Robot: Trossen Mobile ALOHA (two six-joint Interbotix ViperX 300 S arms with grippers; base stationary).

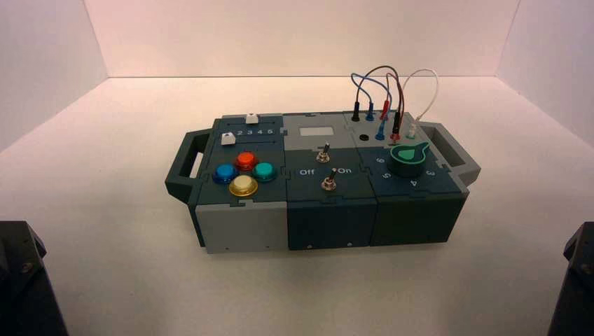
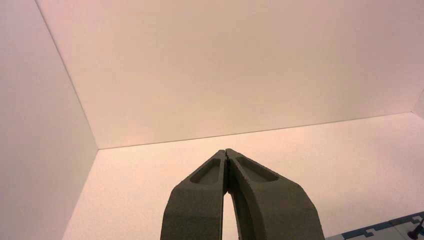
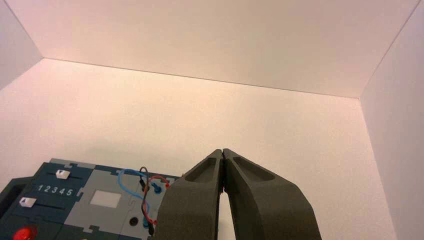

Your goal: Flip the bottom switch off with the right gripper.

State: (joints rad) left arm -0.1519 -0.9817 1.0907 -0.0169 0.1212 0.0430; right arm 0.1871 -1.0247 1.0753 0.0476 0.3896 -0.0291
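The bottom switch (image 1: 328, 183) is a small silver toggle on the box's dark teal middle panel, between the lettering "Off" and "On"; its lever's position cannot be told. Its twin, the upper toggle (image 1: 323, 155), stands just behind it. My right gripper (image 3: 222, 151) is shut and empty, parked low at the right, far from the switch; only the arm's black body (image 1: 576, 280) shows in the high view. My left gripper (image 2: 226, 151) is shut and empty, parked at the left; its arm's body (image 1: 24, 280) shows at the lower left corner.
The box (image 1: 245, 224) has four coloured buttons (image 1: 244, 173) and two white sliders (image 1: 227, 138) on its left, a green knob (image 1: 408, 158) and plugged wires (image 1: 384, 91) on its right, and handles at both ends. White walls enclose the table.
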